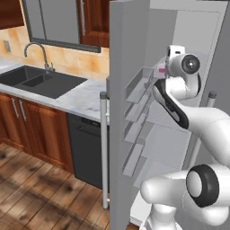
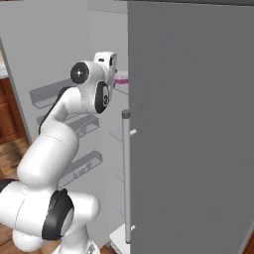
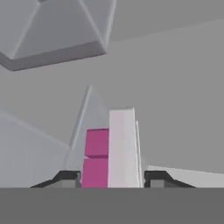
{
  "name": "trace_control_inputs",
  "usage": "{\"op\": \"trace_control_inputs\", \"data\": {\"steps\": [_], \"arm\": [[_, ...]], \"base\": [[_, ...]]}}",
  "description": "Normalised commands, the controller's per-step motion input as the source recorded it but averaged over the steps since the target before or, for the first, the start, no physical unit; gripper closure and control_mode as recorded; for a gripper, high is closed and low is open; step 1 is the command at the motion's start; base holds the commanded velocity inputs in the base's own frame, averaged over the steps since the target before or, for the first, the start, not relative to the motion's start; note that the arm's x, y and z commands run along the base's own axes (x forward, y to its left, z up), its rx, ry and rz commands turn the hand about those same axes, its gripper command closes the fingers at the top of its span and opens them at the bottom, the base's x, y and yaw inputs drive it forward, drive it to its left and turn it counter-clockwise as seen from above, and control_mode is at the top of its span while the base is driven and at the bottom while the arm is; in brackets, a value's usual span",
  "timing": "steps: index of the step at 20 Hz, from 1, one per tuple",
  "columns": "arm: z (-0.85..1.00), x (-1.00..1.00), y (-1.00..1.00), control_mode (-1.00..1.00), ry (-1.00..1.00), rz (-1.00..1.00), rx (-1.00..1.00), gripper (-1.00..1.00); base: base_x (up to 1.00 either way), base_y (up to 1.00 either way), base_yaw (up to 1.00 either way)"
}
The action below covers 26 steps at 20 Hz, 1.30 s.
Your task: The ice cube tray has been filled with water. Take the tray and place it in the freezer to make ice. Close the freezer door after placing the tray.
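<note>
fingers [image 3: 112,177]: clamped on ice cube tray [image 3: 114,151], one tip each side
tray position: between the tips, extending ahead of them
location: inside freezer [image 1: 188,40], freezer door [image 1: 117,112] swung open

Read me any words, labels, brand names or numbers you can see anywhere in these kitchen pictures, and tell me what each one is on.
None: no readable text anywhere.
The freezer door, the other fridge door and the dishwasher are plain, with no lettering.
The ice cube tray between the tips of the claw carries no markings.
</note>
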Motion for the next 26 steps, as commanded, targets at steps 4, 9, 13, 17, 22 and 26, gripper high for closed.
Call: {"op": "trace_control_inputs", "data": {"steps": [4, 9, 13, 17, 22, 26], "arm": [[-0.25, 0.48, -0.20, -1.00, 0.17, -0.01, 0.00, 1.00], [-0.34, 0.43, -0.12, -1.00, 0.14, -0.02, 0.00, -1.00], [-0.55, -0.20, 0.00, -1.00, 0.10, 0.00, 0.00, -1.00], [-0.49, -0.67, 0.00, -1.00, 0.03, -0.01, 0.00, -1.00], [-0.16, -0.98, 0.00, -1.00, -0.01, -0.01, 0.00, -1.00], [-0.03, -1.00, 0.18, -1.00, -0.01, 0.00, 0.00, -1.00]], "base": [[0.00, 0.00, 0.00], [0.00, 0.00, 0.00], [0.00, 0.00, 0.00], [0.00, 0.00, 0.00], [0.00, 0.00, 0.00], [0.00, 0.00, 0.00]]}}
